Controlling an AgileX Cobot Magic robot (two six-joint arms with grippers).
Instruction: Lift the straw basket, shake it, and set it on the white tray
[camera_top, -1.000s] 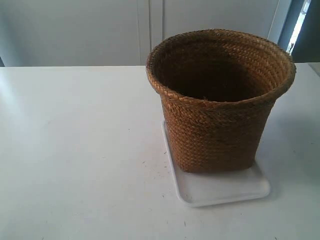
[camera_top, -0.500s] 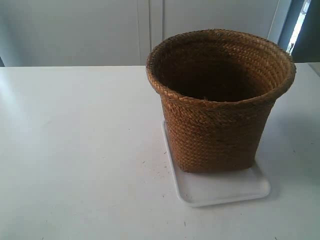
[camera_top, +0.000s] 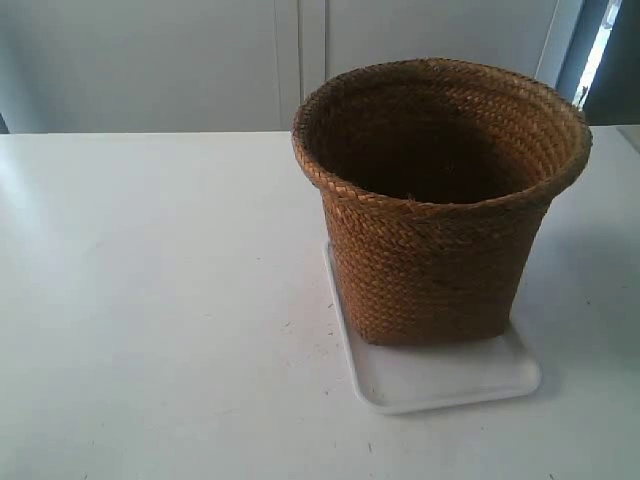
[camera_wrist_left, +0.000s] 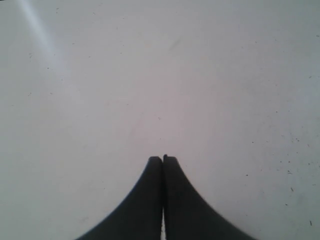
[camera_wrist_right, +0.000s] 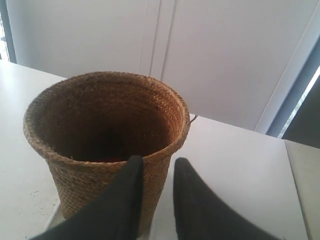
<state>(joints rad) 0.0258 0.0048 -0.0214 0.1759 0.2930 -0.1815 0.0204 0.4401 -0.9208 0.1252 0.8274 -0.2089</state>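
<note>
The brown woven straw basket (camera_top: 430, 200) stands upright on the white tray (camera_top: 440, 375) at the right of the exterior view, covering most of it. No arm shows in that view. In the right wrist view the straw basket (camera_wrist_right: 100, 130) is just ahead, and my right gripper (camera_wrist_right: 157, 162) is nearly shut, its dark fingers a little apart in front of the basket's outer wall and holding nothing. A sliver of the white tray (camera_wrist_right: 56, 217) shows under the basket. My left gripper (camera_wrist_left: 162, 159) is shut and empty above bare white table.
The white table (camera_top: 150, 280) spreads to the left of the tray. Behind it is a pale wall or cabinet front (camera_top: 200, 60). A dark gap with bright light (camera_top: 600, 50) sits at the far right.
</note>
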